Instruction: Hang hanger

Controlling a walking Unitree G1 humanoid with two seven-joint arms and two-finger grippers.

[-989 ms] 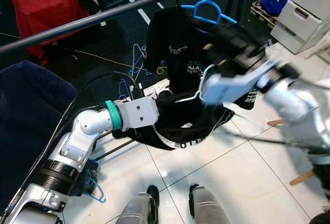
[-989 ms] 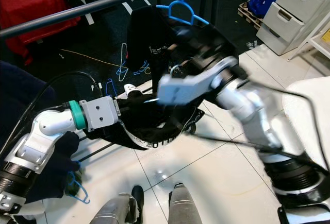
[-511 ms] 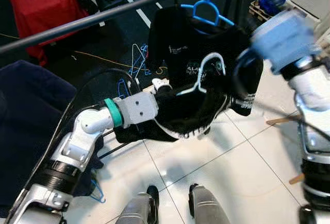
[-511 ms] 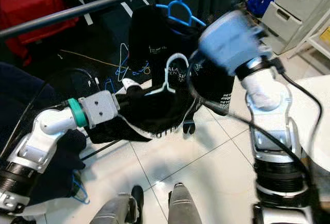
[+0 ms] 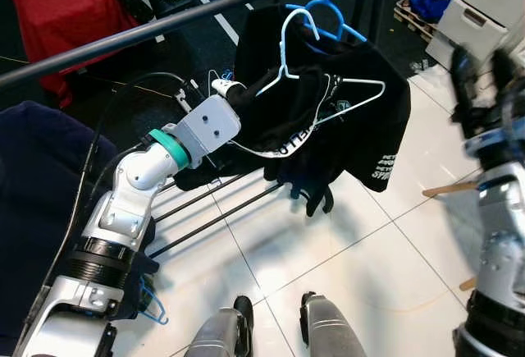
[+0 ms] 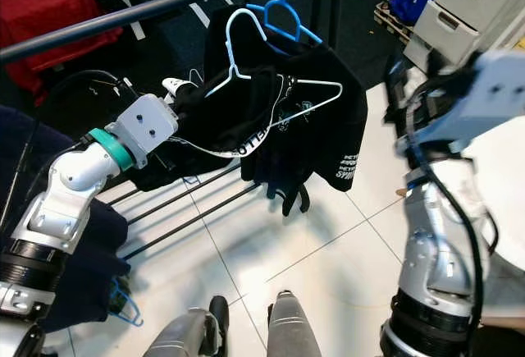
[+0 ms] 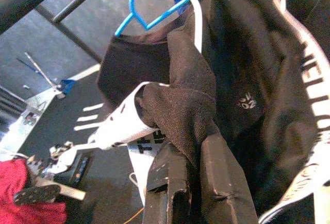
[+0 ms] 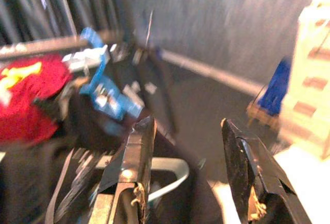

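Left gripper (image 7: 198, 172), fingers pinched on black garment (image 5: 328, 119) with white lettering too small to read, draped on white hanger (image 5: 289, 33) below dark rail (image 5: 164, 25); right gripper (image 8: 193, 172), fingers apart, blurred; blue hanger (image 5: 332, 12) behind.

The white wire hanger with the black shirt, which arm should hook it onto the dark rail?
Right. The left gripper holds only the black shirt, not the white wire hanger, just below the dark rail. The right gripper is open, off to the side.
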